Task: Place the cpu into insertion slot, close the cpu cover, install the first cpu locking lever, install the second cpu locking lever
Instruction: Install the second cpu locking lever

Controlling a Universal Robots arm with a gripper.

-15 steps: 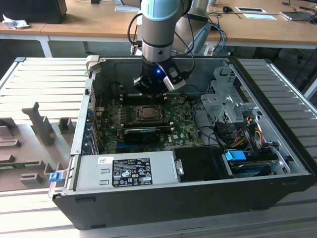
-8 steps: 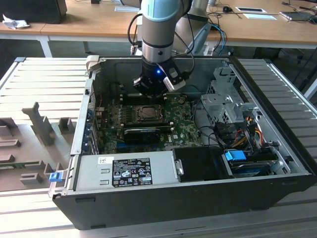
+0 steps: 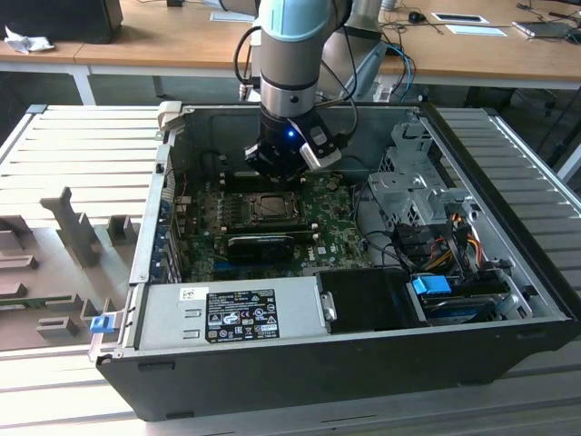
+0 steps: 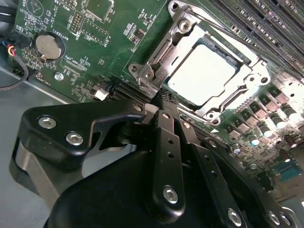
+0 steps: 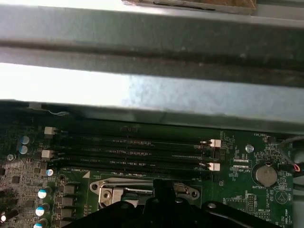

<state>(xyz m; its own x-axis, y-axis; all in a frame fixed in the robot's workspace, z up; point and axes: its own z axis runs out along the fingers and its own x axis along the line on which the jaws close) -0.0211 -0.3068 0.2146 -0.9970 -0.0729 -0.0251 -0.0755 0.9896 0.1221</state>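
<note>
In the open computer case, the insertion slot lies on the green board. In the second wrist view the pale silver cpu sits flat in it. The silver cpu cover lies down around the chip, which shows through the cover's cut-out. A thin metal lever runs along the cover's edge on the memory-slot side. My gripper is shut with nothing between its black fingers, its tip at the socket's rim by a corner bracket. It hangs just behind the socket and shows low over the cover's edge.
Long black memory slots run beside the socket, below the case wall. A coin battery sits on the board. A black graphics card, power supply, drive cage and cables crowd the case.
</note>
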